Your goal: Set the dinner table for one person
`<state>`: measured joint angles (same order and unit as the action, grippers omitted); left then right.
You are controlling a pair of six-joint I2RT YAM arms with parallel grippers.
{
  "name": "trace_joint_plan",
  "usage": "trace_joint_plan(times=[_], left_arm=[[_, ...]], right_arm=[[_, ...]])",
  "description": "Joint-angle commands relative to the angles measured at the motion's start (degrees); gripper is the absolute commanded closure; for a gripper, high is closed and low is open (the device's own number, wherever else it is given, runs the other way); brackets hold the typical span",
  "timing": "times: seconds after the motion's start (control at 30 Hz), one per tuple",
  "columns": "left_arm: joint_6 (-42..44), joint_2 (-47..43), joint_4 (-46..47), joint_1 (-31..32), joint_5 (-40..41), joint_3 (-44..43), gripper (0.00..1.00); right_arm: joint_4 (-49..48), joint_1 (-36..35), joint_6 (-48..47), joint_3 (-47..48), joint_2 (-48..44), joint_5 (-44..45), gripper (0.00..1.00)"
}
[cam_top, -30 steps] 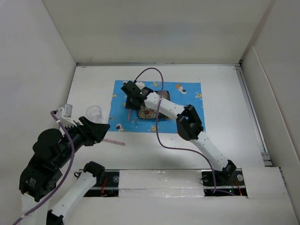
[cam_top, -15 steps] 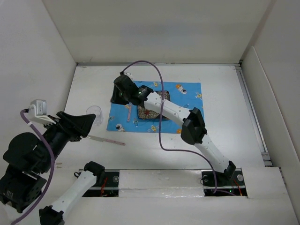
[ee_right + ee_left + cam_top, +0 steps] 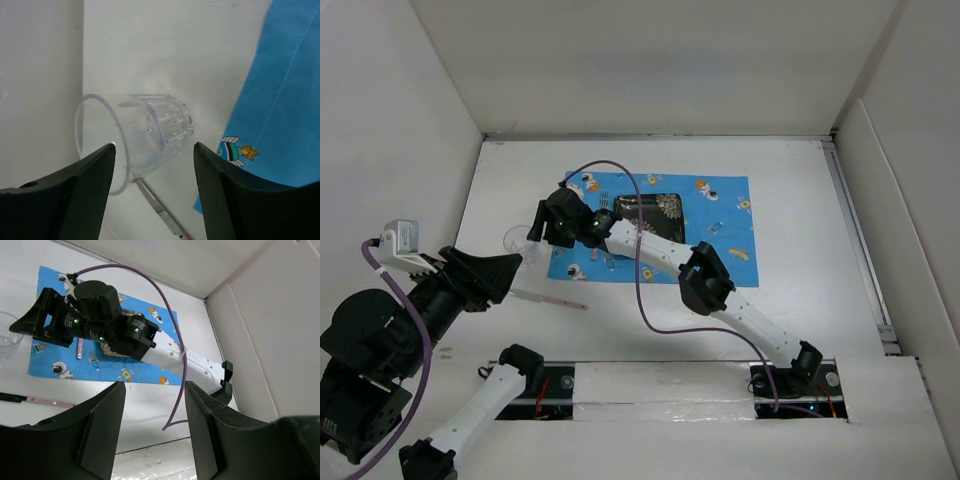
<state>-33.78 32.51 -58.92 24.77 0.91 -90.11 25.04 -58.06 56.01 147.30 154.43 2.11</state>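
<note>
The white dinner table (image 3: pixel 810 290) carries a blue cartoon-print placemat (image 3: pixel 720 215) with a dark patterned plate (image 3: pixel 655 207) on it. A clear ribbed cup (image 3: pixel 516 240) stands just left of the mat. My right gripper (image 3: pixel 539 228) reaches across the mat and is open; in the right wrist view the cup (image 3: pixel 150 130) lies between its open jaws (image 3: pixel 154 146), untouched. My left gripper (image 3: pixel 512 267) hovers open and empty (image 3: pixel 154 385) above the table. A pink-handled knife (image 3: pixel 552 298) lies on the table near it. A pink utensil (image 3: pixel 80 349) lies on the mat.
White walls enclose the table on the left, back and right. The right arm (image 3: pixel 660 250) and its purple cable (image 3: pixel 640 290) stretch over the mat's left half. The knife's blade (image 3: pixel 159 210) lies just beside the cup's base.
My right gripper has moved left from beside the plate, off the mat's edge, to the cup. My left arm has drawn back to the left and risen.
</note>
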Motion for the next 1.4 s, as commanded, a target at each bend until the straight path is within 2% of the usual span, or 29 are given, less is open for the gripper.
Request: trace_joint_plan(times=[0.0,0.07,0.17,0.27,0.3,0.37,0.4,0.6,0.67,0.7,0.73,0.87,1.03,1.2,1.23,1.37], left_arm=[[1.79,0.54,0.64,0.36,-0.56,-1.30,0.53],[2.22,0.27,0.82,0.36,-0.56,-1.04,0.53],[2.93,0.10,1.08,0.36,-0.29,-0.95,0.53],[3.28,-0.26,1.26,0.36,-0.20,-0.60,0.52],[3.19,-0.34,1.52,0.36,-0.20,-0.42,0.52],[3.28,-0.52,1.52,0.36,-0.20,-0.07,0.52],[3.37,-0.69,1.52,0.36,-0.20,0.02,0.52],[3.37,-1.40,0.82,0.36,1.81,0.54,0.52],[3.46,-1.66,0.82,0.36,2.08,1.24,0.52],[3.02,-1.92,0.91,0.36,2.08,2.03,0.52],[3.02,-1.93,0.91,0.36,2.08,2.04,0.52],[2.58,-2.80,2.75,0.36,1.99,4.32,0.53],[1.88,-3.51,5.30,0.36,1.82,8.53,0.54],[0.56,-1.85,10.74,0.36,2.00,12.67,0.56],[0.38,-1.32,12.14,0.36,2.25,13.28,0.56],[0.29,0.88,15.76,0.36,4.27,15.13,0.57]], right_arm=[[-3.33,0.23,2.44,3.25,-0.45,-0.70,0.33],[-3.15,0.23,2.79,2.29,-0.18,-1.23,0.35],[-2.98,0.23,3.32,1.06,0.08,-1.67,0.48],[-2.80,0.23,3.49,-0.60,-0.97,-1.32,0.70],[-4.28,-0.29,3.67,-1.49,-1.67,-1.32,0.81],[-5.69,-0.30,4.19,-2.81,-2.64,-1.67,0.89],[-6.05,-0.30,4.54,-2.81,-3.25,-1.67,0.99],[-11.66,0.31,4.90,-5.87,-9.39,-1.58,1.00],[-12.90,1.19,4.29,-7.99,-15.01,-0.62,1.00],[-12.73,3.72,1.94,-13.04,-22.17,0.26,1.00],[-12.73,3.75,1.91,-13.10,-22.24,0.26,1.00],[-5.38,10.15,-5.62,-25.29,-36.10,3.15,1.00],[6.23,23.24,-13.28,-43.54,-51.91,8.52,1.00],[11.17,36.42,-19.44,-52.02,-57.40,10.38,1.00],[11.87,39.92,-20.32,-52.55,-57.40,10.37,1.00],[14.94,46.09,-23.66,-51.42,-53.63,9.41,1.00]])
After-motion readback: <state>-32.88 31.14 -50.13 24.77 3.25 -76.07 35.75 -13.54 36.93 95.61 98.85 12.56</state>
